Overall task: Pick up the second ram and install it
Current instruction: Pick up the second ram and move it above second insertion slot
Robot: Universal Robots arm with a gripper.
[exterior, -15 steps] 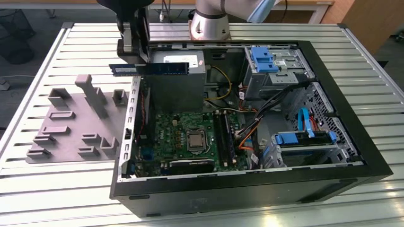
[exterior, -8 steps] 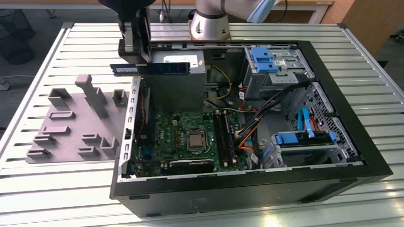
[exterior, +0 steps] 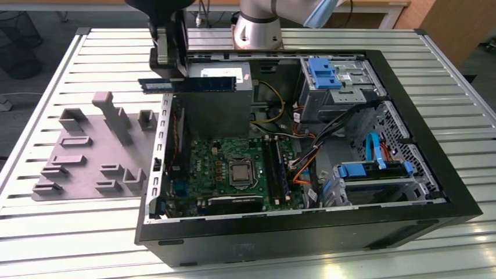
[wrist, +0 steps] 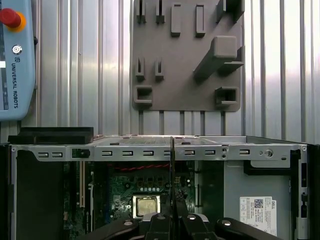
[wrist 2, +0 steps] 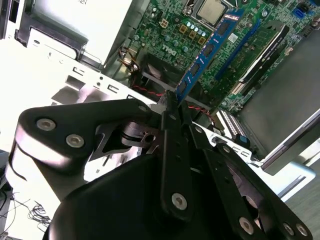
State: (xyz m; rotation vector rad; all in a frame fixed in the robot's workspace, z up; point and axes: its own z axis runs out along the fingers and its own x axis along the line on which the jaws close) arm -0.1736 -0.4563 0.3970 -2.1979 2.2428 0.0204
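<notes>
Over the computer case's [exterior: 310,232] wall, the second ram [exterior: 188,85] is clamped near its middle by the closed gripper [exterior: 172,77].

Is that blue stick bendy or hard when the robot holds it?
Probably stiff: the blue stick juts straight from the end effector without sagging. Likely light, since it is so thin. Being a bare circuit board, it may be fragile.

a slatted metal table [exterior: 78,232] carries a grey fixture plate [exterior: 85,157] beside an open black computer case [exterior: 310,232].
</notes>
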